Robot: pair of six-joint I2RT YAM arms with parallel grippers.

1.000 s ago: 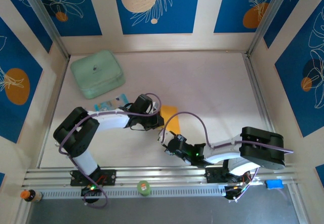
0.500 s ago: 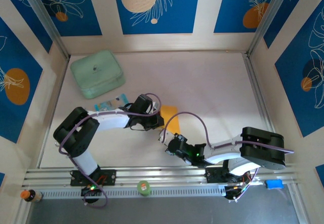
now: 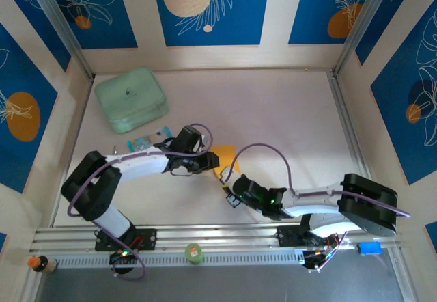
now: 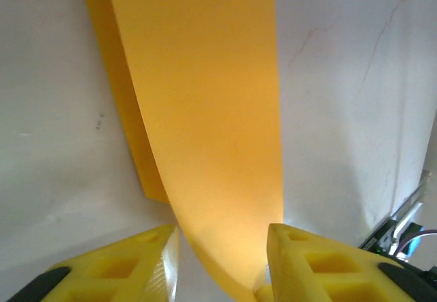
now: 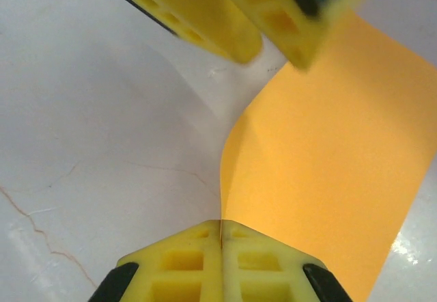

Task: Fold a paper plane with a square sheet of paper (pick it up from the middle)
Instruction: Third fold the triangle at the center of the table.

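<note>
Standing here watching, I'd say it's early days. The paper [image 3: 226,156] is nowhere near a plane: no pointed nose, and no centre crease that I can make out. In the left wrist view there's a darker strip tucked under one long side, so my guess is one fold is in or being made, but I can't swear to it. The nose folds and the wings all look left to do.

The right claw [image 5: 222,227] has its two yellow fingers [image 5: 181,257] pressed tight together, pinching the paper's edge right in the seam between them. From there the sheet rises and bows away ahead of it and off to its right. The left claw [image 4: 222,237] is spread, with the paper running up between its fingers, not squeezed as far as I can see. The two claws sit nose to nose with the paper between them, partly lifted off the table [image 3: 287,111].

The paper's thin, plain orange-yellow, matte and floppy, and it curls in a smooth bend rather than a sharp crease. The fingers are chunky yellow plastic with hollow square pockets. The table's pale and smooth with faint hairline marks. I reckon a sheet that limp could slip or crumple easily.
</note>
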